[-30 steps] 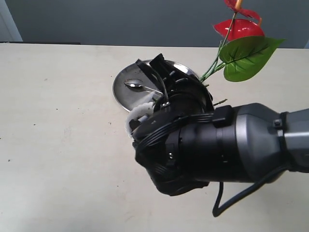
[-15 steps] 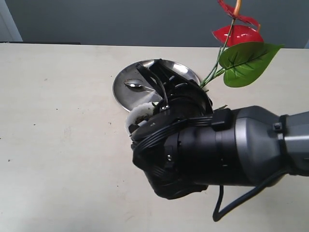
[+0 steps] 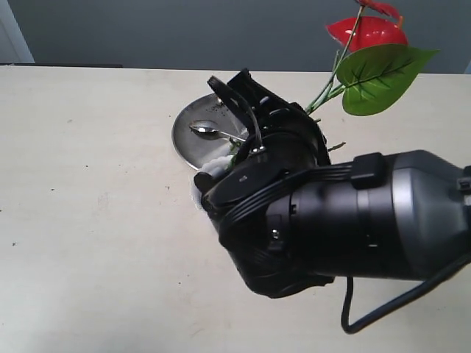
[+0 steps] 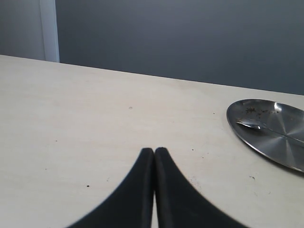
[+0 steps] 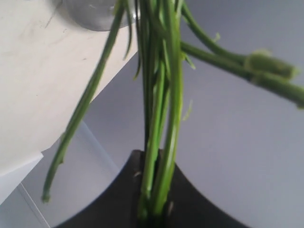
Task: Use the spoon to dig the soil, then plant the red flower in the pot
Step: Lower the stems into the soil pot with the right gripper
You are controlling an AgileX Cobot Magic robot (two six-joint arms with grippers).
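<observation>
My right gripper (image 5: pixel 153 164) is shut on the green stems (image 5: pixel 161 109) of the red flower (image 3: pixel 368 31), whose blooms and big leaf (image 3: pixel 383 73) stick up at the back right. The bulky right arm (image 3: pixel 331 220) covers most of the white pot (image 3: pixel 208 171), leaving only a sliver of its rim in sight. The soil is hidden. On the round steel plate (image 3: pixel 193 140) behind the pot lies the spoon (image 3: pixel 210 132), which the left wrist view also catches as the spoon (image 4: pixel 251 125). My left gripper (image 4: pixel 154 151) is shut and empty, well above the bare table.
Soil crumbs are scattered on the steel plate (image 4: pixel 285 152). The pale table (image 3: pixel 88 206) stretches to the left and front of the pot. A dark wall runs along the table's far edge.
The right arm has tilted and shifted, lifting the flower slightly up and to the right. It now covers more of the pot, whose soil showed half a second ago.
</observation>
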